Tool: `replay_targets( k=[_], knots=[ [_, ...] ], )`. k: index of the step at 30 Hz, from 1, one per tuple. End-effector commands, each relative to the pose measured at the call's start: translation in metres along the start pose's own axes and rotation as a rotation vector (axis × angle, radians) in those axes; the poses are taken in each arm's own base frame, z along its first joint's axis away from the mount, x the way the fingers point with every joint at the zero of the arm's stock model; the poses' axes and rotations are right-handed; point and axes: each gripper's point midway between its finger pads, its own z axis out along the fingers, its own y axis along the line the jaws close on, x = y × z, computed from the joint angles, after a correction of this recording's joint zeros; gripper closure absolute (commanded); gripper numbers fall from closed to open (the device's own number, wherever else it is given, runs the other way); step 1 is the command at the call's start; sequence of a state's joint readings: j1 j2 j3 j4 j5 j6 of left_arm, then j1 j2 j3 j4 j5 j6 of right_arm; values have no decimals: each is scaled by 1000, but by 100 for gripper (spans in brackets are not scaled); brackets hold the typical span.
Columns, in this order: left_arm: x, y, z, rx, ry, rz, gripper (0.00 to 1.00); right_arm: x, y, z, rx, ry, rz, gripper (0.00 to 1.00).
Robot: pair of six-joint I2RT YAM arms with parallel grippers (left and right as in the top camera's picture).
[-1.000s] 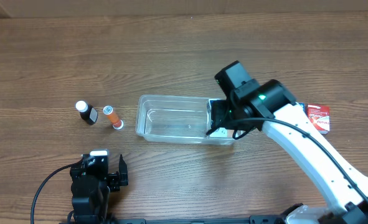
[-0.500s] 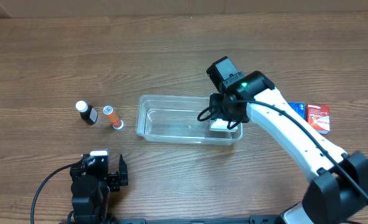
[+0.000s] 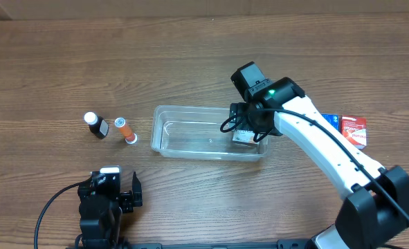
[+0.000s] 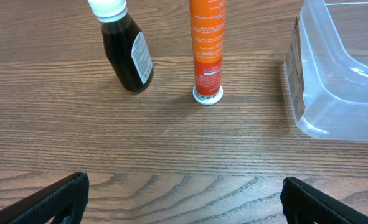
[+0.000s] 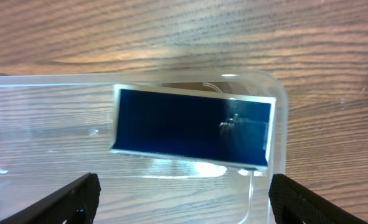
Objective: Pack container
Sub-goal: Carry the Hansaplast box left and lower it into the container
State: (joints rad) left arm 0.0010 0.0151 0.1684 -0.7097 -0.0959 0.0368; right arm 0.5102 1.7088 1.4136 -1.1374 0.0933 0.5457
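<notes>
The clear plastic container [image 3: 190,138] lies at the table's middle; its corner shows in the left wrist view [image 4: 333,93] and its right end in the right wrist view [image 5: 277,124]. A dark blue box [image 5: 190,127] lies inside its right end, partly hidden under my arm overhead [image 3: 243,138]. My right gripper [image 5: 184,199] is open above that box and holds nothing. My left gripper [image 4: 184,199] is open and empty near the front edge, short of a dark bottle [image 4: 127,53] and an orange tube [image 4: 207,50], both upright left of the container.
The dark bottle [image 3: 97,125] and orange tube [image 3: 125,129] stand close together. A red packet [image 3: 353,130] and a blue item [image 3: 331,120] beside it lie to the right of the container, partly behind my right arm.
My right gripper lowered over the container's right end and opened. The blue box it carried now lies inside the container. The left arm has not moved.
</notes>
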Motion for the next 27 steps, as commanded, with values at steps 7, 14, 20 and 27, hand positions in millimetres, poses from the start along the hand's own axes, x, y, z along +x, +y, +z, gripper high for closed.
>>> replay_targets(
  k=[7,14,20,27],
  knots=[
    [0,-1,0,6,-8,16,0,-35,-2,-17,-62,-134,11,64],
    [0,-1,0,6,-8,16,0,-34,-6,-15,-74,-107,29,81],
    [0,-1,0,6,-8,16,0,-27,-7,3,-46,-48,25,94],
    [0,-1,0,6,-8,16,0,-4,-16,3,-16,51,20,96]
  ],
)
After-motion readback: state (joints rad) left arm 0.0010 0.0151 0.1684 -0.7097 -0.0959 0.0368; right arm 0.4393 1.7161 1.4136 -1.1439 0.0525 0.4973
